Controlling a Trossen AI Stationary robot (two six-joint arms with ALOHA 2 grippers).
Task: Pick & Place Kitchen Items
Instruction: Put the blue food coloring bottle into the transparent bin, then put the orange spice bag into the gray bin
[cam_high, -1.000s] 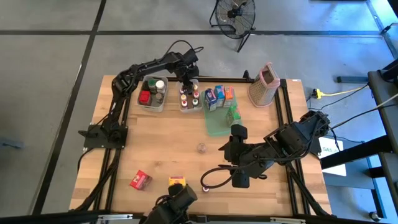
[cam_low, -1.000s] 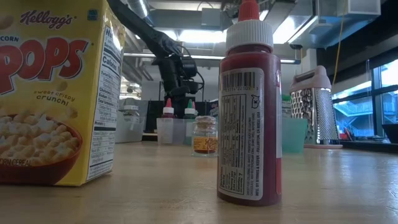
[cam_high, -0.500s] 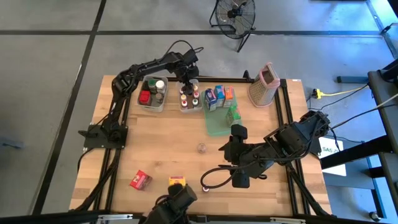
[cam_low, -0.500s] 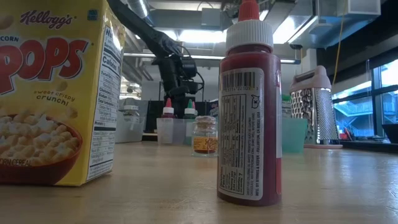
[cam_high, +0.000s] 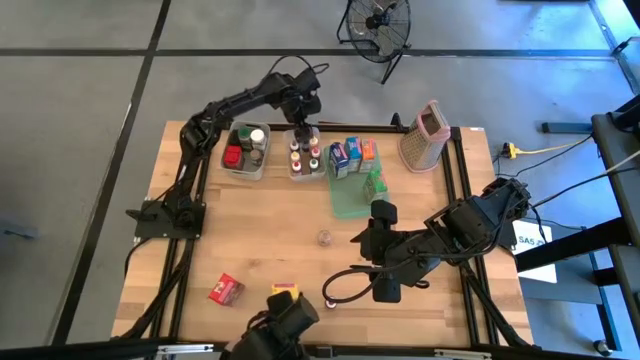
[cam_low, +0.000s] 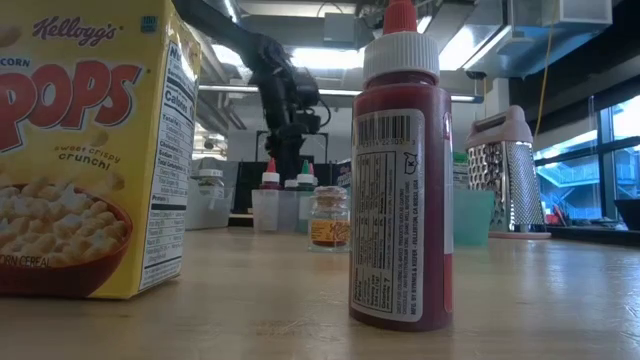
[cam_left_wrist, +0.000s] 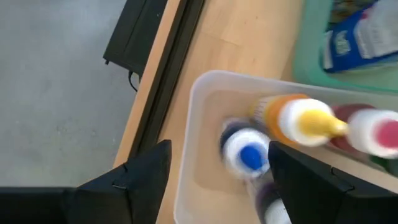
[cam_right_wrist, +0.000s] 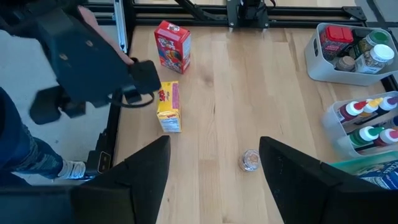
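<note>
The left gripper (cam_high: 303, 128) hangs over the far end of the clear plastic bin of small squeeze bottles (cam_high: 304, 158), which stands at the far side of the pale wooden worktop (cam_high: 270, 240). In the left wrist view its jaws stand apart with nothing between them, and a small bottle with a blue cap (cam_left_wrist: 248, 154) stands in the bin below them beside a yellow-capped orange bottle (cam_left_wrist: 297, 119).

This looks like the end of a placement, so the sound course is to lift straight up until the fingers clear the bottle tips, then swing away, since a sideways drift could topple the tightly packed bottles.

Loose items remain: a tiny clear spice jar (cam_high: 324, 238) mid-worktop, and a small red carton (cam_high: 226, 290), a small yellow carton (cam_high: 285, 291) and a dark red bottle with a white cap (cam_low: 399, 170) along the near edge.

The right gripper (cam_high: 381, 213) waits near the spice jar with its jaws spread wide and empty.
</note>
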